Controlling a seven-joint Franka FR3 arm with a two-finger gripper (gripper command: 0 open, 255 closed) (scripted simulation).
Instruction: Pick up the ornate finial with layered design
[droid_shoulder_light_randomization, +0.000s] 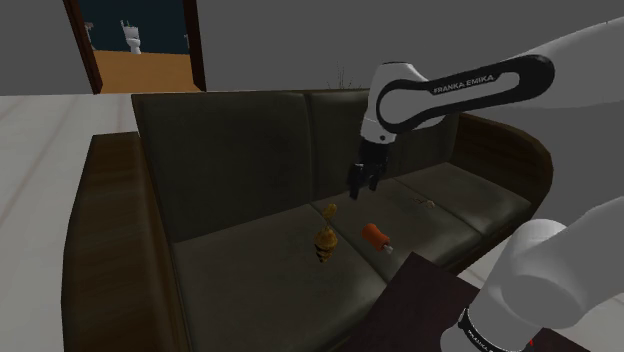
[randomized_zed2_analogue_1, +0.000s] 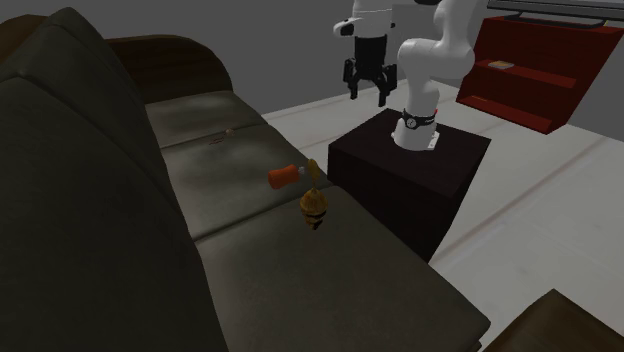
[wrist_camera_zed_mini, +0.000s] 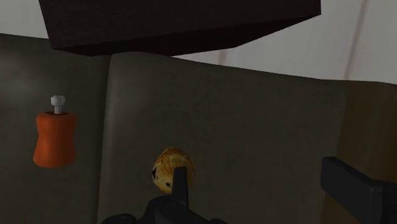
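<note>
Looking down over a dark sofa (droid_shoulder_light_randomization: 250, 150), the shoulder view has the ornate finial (droid_shoulder_light_randomization: 324, 243), a small golden piece in stacked tiers narrowing to a point, on the seat cushions about midway along the sofa. An orange knob (droid_shoulder_light_randomization: 377, 236) lies near it. The white arm (droid_shoulder_light_randomization: 450, 90) reaches out from the stand and turns down at the wrist, so the black end effector (droid_shoulder_light_randomization: 362, 182) hangs fingers-down, well above the seat and apart from the finial.

From the second exterior view, the end effector's fingers are spread with nothing between them. The finial sits close to the seat's front edge.

Along the wrist view, the two fingers (wrist_camera_zed_mini: 356, 188) stand wide apart and empty. A rounded golden shape (wrist_camera_zed_mini: 170, 170) lies just past one fingertip, probably the finial seen from above. The orange knob rests across a cushion seam from it.

The finial is likely light, hard and stiff. Its ridged tiers should give purchase, but the soft cushion may let it tip or roll. A hold across the widest tier looks best.
</note>
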